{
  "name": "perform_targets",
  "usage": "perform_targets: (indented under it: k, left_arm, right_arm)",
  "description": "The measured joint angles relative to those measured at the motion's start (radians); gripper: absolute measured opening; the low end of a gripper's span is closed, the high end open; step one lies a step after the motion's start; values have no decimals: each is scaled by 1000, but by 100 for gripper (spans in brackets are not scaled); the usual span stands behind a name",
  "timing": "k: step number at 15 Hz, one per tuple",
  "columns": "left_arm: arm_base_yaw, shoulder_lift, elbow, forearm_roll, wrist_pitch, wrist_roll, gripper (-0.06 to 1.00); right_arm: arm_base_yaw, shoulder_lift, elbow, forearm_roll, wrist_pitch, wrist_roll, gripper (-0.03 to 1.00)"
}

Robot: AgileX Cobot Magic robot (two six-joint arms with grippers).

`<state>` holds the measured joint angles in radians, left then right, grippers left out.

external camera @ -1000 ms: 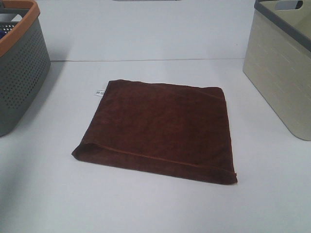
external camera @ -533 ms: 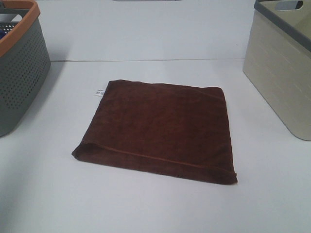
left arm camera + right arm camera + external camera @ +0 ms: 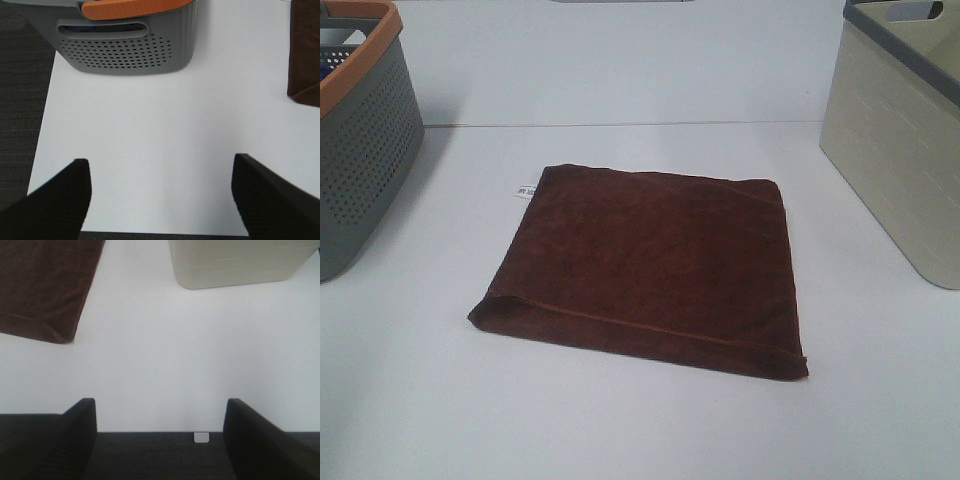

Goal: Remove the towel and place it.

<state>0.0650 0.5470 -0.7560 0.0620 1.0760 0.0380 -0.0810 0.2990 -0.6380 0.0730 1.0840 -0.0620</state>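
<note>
Brown towel (image 3: 645,265) untouched; left pincer (image 3: 160,200) and right pincer (image 3: 160,435) gape empty.

bright, even light; slight softness

a plain white table (image 3: 650,420) spreads under me and fills nearly the whole frame, evenly lit with soft shadows. a faint seam crosses its upper part, and past its edge at my wrists lies dark ribbed flooring (image 3: 20,115).
</note>
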Motion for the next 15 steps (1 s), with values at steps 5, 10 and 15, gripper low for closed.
perform_targets:
  k: [5,10,15]
  left_arm:
    - [0,-160,77,0,31,-26,74]
    - [0,-395,195,-2,-37,-53,74]
    - [0,-551,248,-62,-31,26,74]
  right_arm:
    - [0,-270,47,-16,1,-8,63]
    - [0,-303,96,-17,2,-9,63]
    - [0,-304,131,-18,-13,-10,63]
